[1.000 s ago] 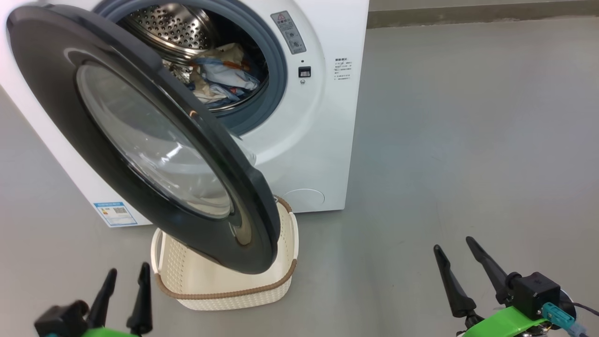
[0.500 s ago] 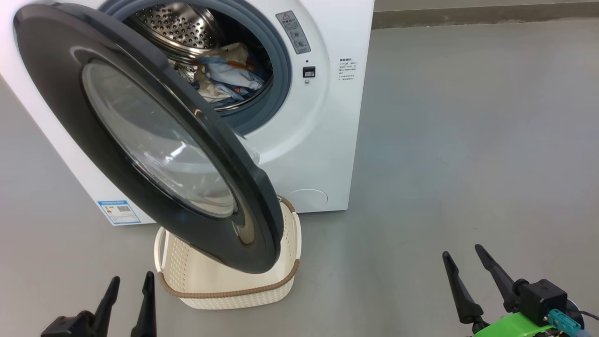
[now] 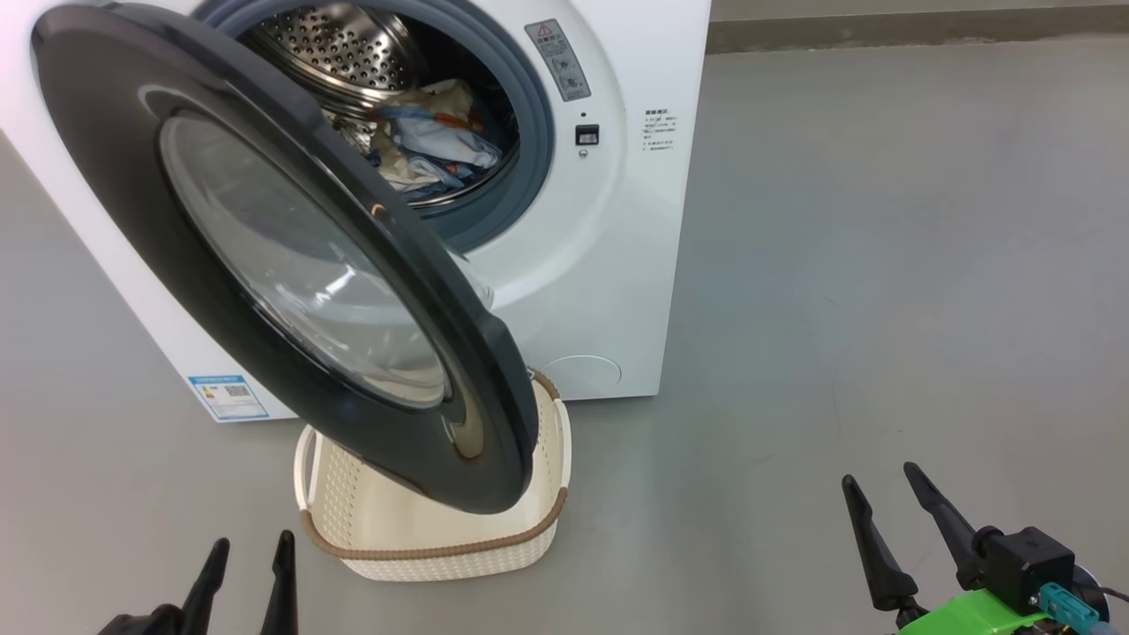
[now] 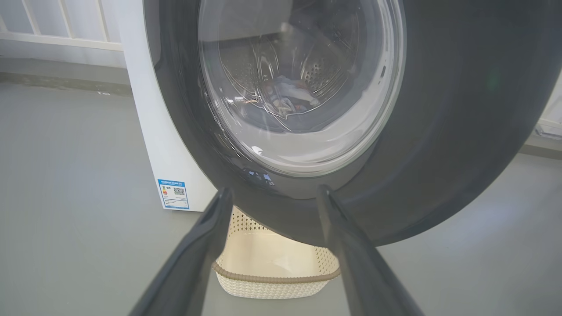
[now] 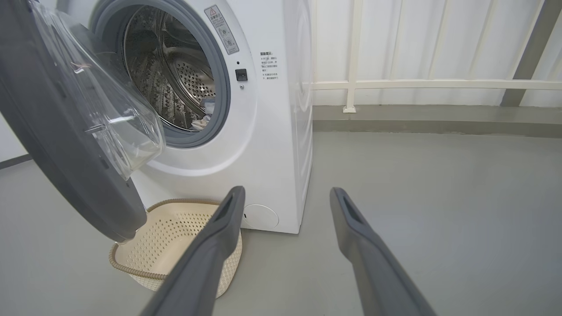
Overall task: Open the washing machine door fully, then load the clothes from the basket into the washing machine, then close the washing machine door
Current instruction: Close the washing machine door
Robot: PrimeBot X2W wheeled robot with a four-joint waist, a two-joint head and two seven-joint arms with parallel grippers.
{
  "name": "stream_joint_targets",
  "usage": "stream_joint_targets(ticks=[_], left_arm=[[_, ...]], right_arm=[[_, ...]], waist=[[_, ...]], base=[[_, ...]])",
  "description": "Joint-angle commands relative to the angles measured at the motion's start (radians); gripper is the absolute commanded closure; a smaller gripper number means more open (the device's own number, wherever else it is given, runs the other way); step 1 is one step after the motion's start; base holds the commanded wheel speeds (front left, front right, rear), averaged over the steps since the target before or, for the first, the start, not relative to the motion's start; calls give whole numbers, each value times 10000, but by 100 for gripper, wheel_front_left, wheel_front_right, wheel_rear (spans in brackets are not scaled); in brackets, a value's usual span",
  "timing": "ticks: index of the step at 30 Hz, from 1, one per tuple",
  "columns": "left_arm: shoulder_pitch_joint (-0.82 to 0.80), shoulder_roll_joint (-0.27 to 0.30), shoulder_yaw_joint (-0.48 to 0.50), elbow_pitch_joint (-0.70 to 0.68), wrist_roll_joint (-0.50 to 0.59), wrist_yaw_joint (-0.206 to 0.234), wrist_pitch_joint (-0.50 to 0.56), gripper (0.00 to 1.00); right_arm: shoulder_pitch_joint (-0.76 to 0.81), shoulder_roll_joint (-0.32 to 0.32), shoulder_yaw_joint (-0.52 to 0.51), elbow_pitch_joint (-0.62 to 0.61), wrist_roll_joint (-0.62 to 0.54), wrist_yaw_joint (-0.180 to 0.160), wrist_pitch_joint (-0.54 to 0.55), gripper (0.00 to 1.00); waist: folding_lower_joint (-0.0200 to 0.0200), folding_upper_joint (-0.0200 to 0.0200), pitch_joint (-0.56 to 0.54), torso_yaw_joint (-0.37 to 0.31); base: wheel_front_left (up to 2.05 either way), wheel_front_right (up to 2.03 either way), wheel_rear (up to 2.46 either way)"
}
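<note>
- The washing machine (image 3: pixel 600 265) stands on the grey floor (image 3: pixel 882 265), a big white front-loader with a blue label (image 3: pixel 228 397) at its lower left corner
- The washing machine door (image 3: pixel 106 176) stands ajar, swung out from its left side at an angle; its glossy black ring and bulging glass window face the robot and hide part of the opening
- The clothes (image 3: pixel 432 141) lie inside the steel perforated drum (image 3: pixel 344 44), behind the grey gasket (image 3: pixel 529 132) — light-blue and cream cloth in a loose heap
- The basket (image 3: pixel 459 564) sits on the floor just in front of the machine, under the door's lower edge; what shows of its inside is bare cream plastic
- The left gripper (image 3: pixel 254 540) hangs low at the left, near the basket and touching nothing; its jaws are spread wide and hold nothing, and in its wrist view they point at the door's lower rim
- The right gripper (image 3: pixel 878 474) hangs low at the right, well apart from the machine — jaws spread wide, nothing between them
- A white railing (image 5: pixel 395 83) runs along the wall behind the machine
</note>
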Motion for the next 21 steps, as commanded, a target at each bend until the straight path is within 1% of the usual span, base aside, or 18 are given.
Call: stream_joint_targets(ticks=[1,6,7,9,21], left_arm=[[-156,140,289,-306,119,-25,-135,0],[-78,171,228,-344,127,-25,-135,0],[-67,173,224,-346,127,-25,-135,0],[-47,181,227,-346,118,-25,-135,0],[28,151,289,-364,84,-25,-135,0]], right_arm=[[-43,-110,114,-194,-125,14,-49,0],[-44,-82,-39,-120,-175,14,-49,0],[-48,-67,-74,-95,-187,14,-49,53],[-57,-43,-128,-64,-209,14,-49,100],[-137,45,-228,-21,-293,14,-49,100]], waist=[[0,0,-6,31],[0,0,-28,78],[0,0,-33,85],[0,0,-45,92],[0,0,-63,120]], base=[[0,0,0],[0,0,0],[0,0,0],[0,0,0],[0,0,0]])
